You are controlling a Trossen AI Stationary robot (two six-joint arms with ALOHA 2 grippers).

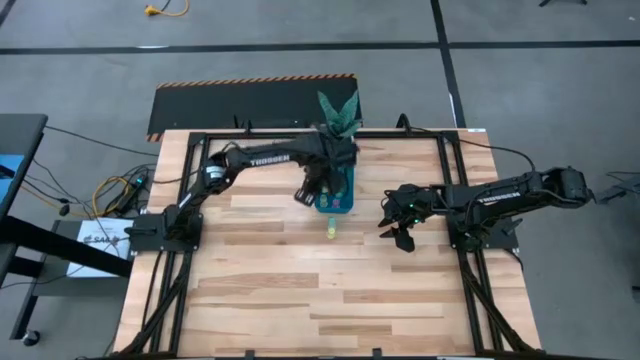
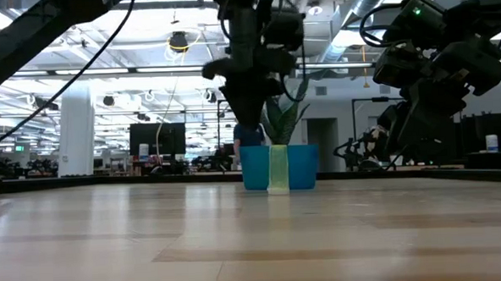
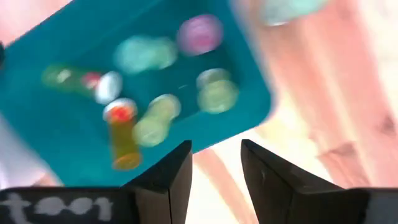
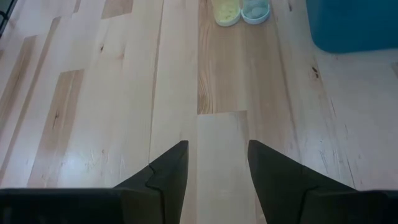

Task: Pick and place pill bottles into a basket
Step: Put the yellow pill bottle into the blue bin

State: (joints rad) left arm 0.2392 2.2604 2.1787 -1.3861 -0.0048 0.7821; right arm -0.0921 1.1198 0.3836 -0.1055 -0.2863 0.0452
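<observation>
The teal basket (image 1: 336,203) stands at the table's far middle, in front of a potted plant. Several small bottles lie inside it, among them an orange one (image 3: 124,142), a pink one (image 3: 200,34) and green ones (image 3: 217,96). My left gripper (image 3: 215,167) hovers open and empty just above the basket's edge (image 1: 310,192). A yellow bottle (image 4: 227,11) and a pale blue-green one (image 4: 255,9) stand on the table just in front of the basket (image 1: 329,228). My right gripper (image 4: 217,168) is open and empty to their right (image 1: 400,236), above the table.
A white pot with a green plant (image 1: 338,115) stands right behind the basket. Black frame rails run along the table's edges (image 1: 460,200). Bare wood lies across the near half of the table (image 1: 320,300).
</observation>
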